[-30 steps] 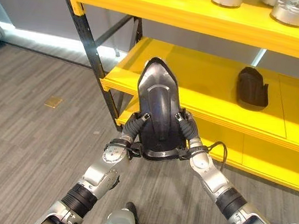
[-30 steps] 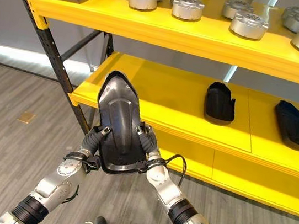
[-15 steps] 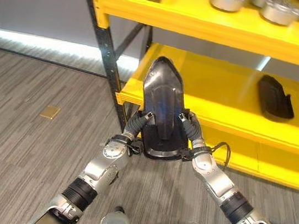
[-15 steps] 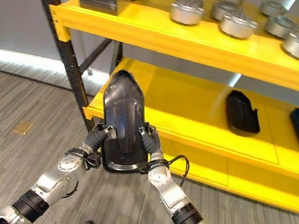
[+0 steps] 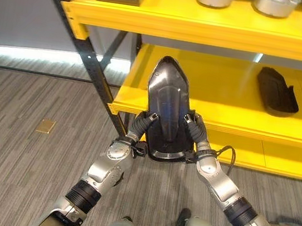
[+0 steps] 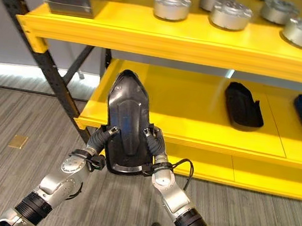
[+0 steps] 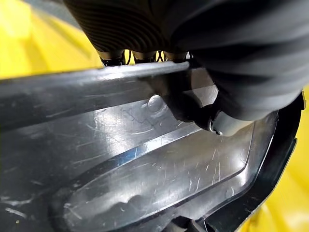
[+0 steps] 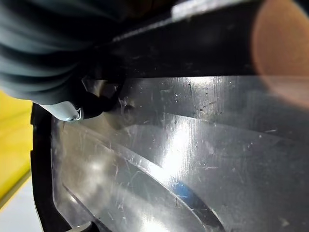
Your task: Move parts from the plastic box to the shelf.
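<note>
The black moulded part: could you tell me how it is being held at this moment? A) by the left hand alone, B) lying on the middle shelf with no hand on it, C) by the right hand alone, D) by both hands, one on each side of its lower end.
D: the black moulded part is gripped by the left hand and the right hand on either side, in front of the middle shelf.
</note>
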